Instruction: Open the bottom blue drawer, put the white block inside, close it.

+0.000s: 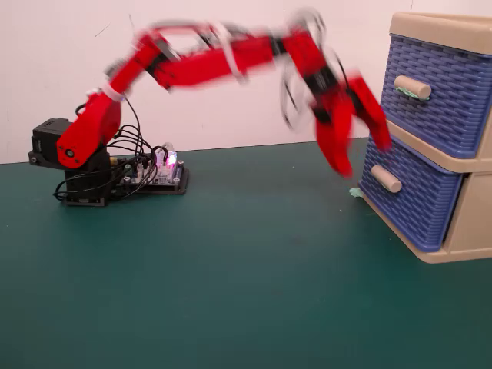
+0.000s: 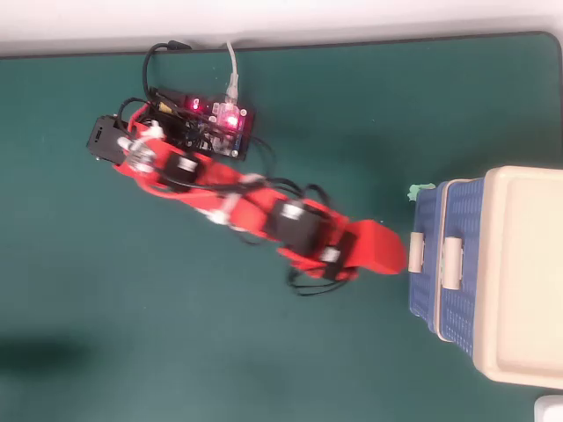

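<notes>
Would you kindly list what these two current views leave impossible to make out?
- The white block: not visible in either view; the bottom blue drawer is pushed in, hiding its inside.
- The gripper: motion-blurred in the fixed view, and seen from above in the overhead view, so its jaw opening is unclear.
- The drawer unit: cut off by the right edge in both views.

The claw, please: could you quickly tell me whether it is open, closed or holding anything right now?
Claw: open and empty, motion-blurred, just off the front of the bottom blue drawer, touching nothing.
</notes>
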`<state>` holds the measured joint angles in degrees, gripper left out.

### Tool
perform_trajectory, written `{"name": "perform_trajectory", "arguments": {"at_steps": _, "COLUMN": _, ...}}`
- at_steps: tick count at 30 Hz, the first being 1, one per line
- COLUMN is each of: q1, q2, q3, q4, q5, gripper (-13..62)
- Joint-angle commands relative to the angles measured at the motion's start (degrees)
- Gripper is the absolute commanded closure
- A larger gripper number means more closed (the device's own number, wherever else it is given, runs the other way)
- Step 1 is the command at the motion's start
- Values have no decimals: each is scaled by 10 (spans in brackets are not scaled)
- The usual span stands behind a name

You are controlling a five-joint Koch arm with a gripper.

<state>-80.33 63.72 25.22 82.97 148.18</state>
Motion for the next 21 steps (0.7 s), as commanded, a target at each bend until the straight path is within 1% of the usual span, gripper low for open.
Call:
{"name": "perform_trajectory", "arguments": {"at_steps": 1, "q1": 12, "q2": 142, "q3": -12, "q4": 112, "q5": 9, "gripper": 153}}
{"name": "perform_trajectory", "arguments": {"at_steps": 3, "q1": 38, "q2": 228, "q3": -10, "q4": 198, "q5": 7, "gripper": 152}}
{"name": "perform_trajectory", "arguments": {"at_steps": 4, "q1": 64, "q2": 287, "q3": -8, "q4": 255, "q5": -1, "gripper": 152}}
{"name": "perform_trajectory", "arguments": {"at_steps": 6, "q1": 118, "q2": 363, "q3": 11, "q4": 311, "q5": -36, "gripper": 153}}
{"name": "perform_trajectory", "arguments": {"at_steps": 9, "q1": 224, "q2": 471, "q3": 144, "q4": 312, "q5": -136, "gripper": 153}}
{"name": "perform_trajectory", "arguments": {"at_steps": 10, "q1": 268, "q2": 515, "q3": 222, "q4": 310, "q5": -185, "gripper": 154}}
{"name": "perform_trajectory", "arguments": {"at_steps": 13, "q1": 375, "q2": 598, "q3": 410, "q4": 296, "q5": -299, "gripper": 154}}
{"name": "perform_trajectory", "arguments": {"at_steps": 18, "q1": 575, "q2": 662, "q3": 662, "q4": 217, "q5": -463, "gripper": 154}}
{"name": "perform_trajectory", "arguments": {"at_steps": 21, "q1": 637, "q2": 695, "q3": 811, "q4": 163, "q5": -533, "gripper": 154}}
